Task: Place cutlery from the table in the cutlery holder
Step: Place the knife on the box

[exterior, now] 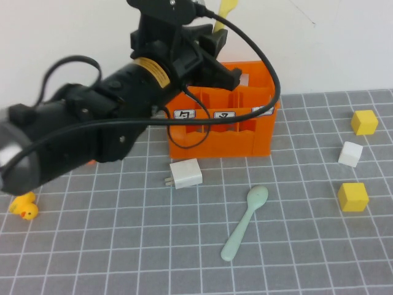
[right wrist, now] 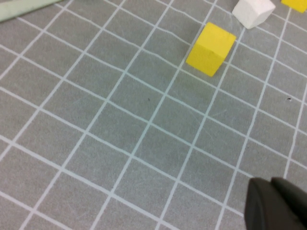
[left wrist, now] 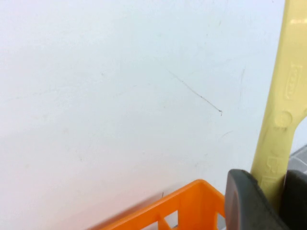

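The pale yellow plastic knife point(exterior: 226, 11) stands nearly upright at the top centre of the high view, clamped low on its length by the left gripper point(exterior: 212, 46), whose dark fingers point(left wrist: 249, 201) pinch it from both sides in the left wrist view; its other end rises out of the frame. It hangs above the bright orange slatted plastic cutlery holder point(exterior: 222, 126), which sits in the upper middle of the high view on the grey gridded table point(exterior: 123, 246) with its small white labels facing forward. The step in hand looks like the delivery of the knife: it is lifted and over the crate but not yet inside a compartment. The next move likely calls for lowering it between the dividers before the jaws let go, since a tall, light piece could tip over the rim if dropped early. The mint-green plastic spoon point(exterior: 244, 222) lies flat on the table at lower centre, bowl toward the crate, not yet collected. Near it lie a white rectangular plug adapter point(exterior: 185, 174), two yellow cubes point(exterior: 352, 196), a white cube point(exterior: 350, 153) and, at the far left, a yellow toy duck point(exterior: 24, 206). The right gripper point(right wrist: 278, 203) hovers over bare table in the right wrist view, jaws clenched on nothing, out of the high view.
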Controlling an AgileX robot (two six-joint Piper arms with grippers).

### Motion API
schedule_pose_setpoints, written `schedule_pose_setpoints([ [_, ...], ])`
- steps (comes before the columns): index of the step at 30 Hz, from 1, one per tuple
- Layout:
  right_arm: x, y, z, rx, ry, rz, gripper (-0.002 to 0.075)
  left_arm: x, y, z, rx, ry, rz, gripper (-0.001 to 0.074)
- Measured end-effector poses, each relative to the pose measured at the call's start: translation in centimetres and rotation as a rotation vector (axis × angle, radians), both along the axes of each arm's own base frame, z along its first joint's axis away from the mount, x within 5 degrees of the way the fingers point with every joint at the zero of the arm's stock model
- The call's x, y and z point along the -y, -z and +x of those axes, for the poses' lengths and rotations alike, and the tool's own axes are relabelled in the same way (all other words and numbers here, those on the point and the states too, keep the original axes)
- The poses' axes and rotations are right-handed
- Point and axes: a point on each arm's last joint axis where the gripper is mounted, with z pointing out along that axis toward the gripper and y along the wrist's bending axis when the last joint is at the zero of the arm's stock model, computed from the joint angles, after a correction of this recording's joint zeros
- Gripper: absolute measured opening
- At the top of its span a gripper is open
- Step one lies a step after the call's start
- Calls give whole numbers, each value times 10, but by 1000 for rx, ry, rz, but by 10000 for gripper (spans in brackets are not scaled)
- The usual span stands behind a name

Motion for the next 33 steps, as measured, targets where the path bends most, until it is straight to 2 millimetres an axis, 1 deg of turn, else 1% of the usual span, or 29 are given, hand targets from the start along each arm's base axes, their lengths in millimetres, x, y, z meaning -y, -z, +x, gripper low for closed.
schedule_pose_setpoints([
  [9,0,0,0,-2,-1,0,-3,8,18,15,55,-8,-79,125],
  [16,0,0,0,-2,-1,0,-3,10,39,27,-9,-61,-150,125],
  [20,0,0,0,-2,-1,0,-3,8,43,30,-36,-95,-197,124],
  [27,0,0,0,-3,-1,0,-3,3,44,32,-55,-125,-223,124],
  [33,0,0,0,-5,-2,0,-3,6,43,31,-71,-92,-256,124],
])
